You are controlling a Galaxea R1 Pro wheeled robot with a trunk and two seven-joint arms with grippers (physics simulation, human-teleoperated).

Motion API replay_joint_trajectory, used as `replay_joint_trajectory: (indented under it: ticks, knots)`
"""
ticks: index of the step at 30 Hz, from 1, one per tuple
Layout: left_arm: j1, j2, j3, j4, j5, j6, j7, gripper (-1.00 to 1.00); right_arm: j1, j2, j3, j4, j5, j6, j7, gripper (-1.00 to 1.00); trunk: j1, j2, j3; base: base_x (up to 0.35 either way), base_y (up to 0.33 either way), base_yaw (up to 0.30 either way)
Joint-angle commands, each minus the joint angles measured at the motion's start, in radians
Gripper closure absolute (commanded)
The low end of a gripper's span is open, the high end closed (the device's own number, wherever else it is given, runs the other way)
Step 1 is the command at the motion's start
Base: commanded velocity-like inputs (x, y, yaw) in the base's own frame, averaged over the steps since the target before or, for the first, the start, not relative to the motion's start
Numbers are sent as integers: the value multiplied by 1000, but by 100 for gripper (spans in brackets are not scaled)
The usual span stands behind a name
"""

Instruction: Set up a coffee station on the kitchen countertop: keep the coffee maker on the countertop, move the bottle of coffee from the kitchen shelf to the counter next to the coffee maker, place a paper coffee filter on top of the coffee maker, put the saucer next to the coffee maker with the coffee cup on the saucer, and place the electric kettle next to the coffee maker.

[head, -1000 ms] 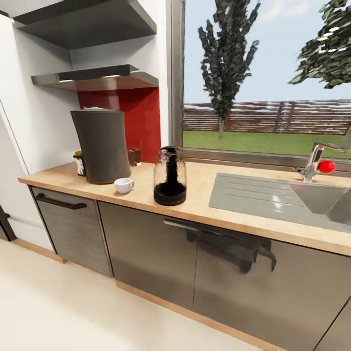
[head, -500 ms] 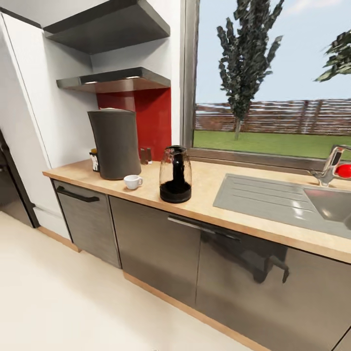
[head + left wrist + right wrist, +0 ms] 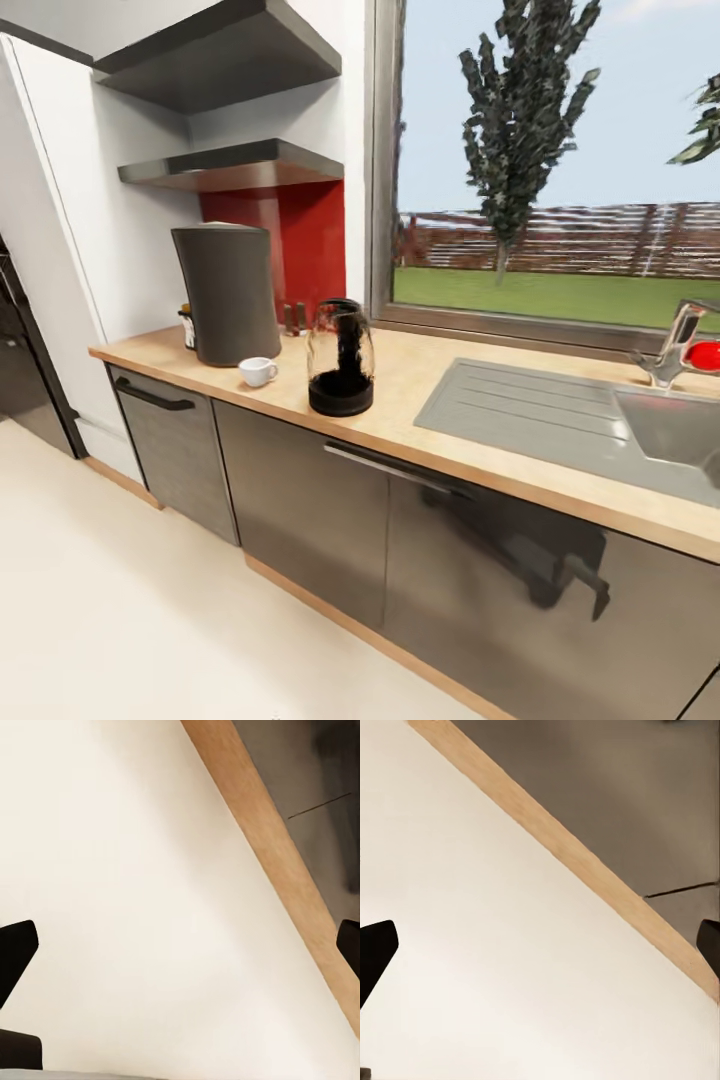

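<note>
From the head, the coffee maker (image 3: 226, 292), coffee cup (image 3: 257, 371) and electric kettle (image 3: 340, 358) are sitting on the kitchen countertop (image 3: 430, 420), well away from both claws. The left gripper (image 3: 180, 945) and right gripper (image 3: 540, 949) are hanging spread open, empty, over floor. Judging, the robot is travelling between placements; the saucer needs finding next.

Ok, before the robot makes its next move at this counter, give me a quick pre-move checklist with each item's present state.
1. Tall dark-grey coffee maker on the light-brown wood-grain countertop: ok.
2. Rounded clear-glass electric kettle upright near the coffee maker: ok.
3. Small white coffee cup on a saucer: not ok, it sits on bare worktop.
4. Small dark bottle of coffee beside the coffee maker: ok, though partly hidden.
5. Paper filter on top of the coffee maker: cannot tell.
6. Left gripper and right gripper free: ok, both open over the floor.
</note>
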Motion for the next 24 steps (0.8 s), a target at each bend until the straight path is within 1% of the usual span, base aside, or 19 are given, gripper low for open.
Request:
replay_joint_trajectory:
  ticks: [1, 5, 15, 19, 24]
  knots:
    - [-1, 0, 7, 1, -7, -6, -3, -100, -1, -1, 8, -5, -4, -3, -9, -100, 0, 0, -1, 0, -247, 199]
    - [-1, -2, 7, 1, -7, -6, -3, -100, -1, -1, 8, -5, -4, -3, -9, -100, 0, 0, -1, 0, -122, 235]
    - [-1, -3, 8, 1, -7, -6, -3, -100, 0, -1, 8, -5, -4, -3, -9, -100, 0, 0, -1, -17, -25, 258]
    - [-1, -3, 8, 1, -7, -6, -3, -100, -1, -1, 8, -5, -4, -3, -9, -100, 0, 0, -1, -178, -136, 90]
    - [-1, -3, 8, 1, -7, -6, -3, -100, -1, -1, 8, -5, -4, -3, -9, -100, 0, 0, -1, -232, -181, 19]
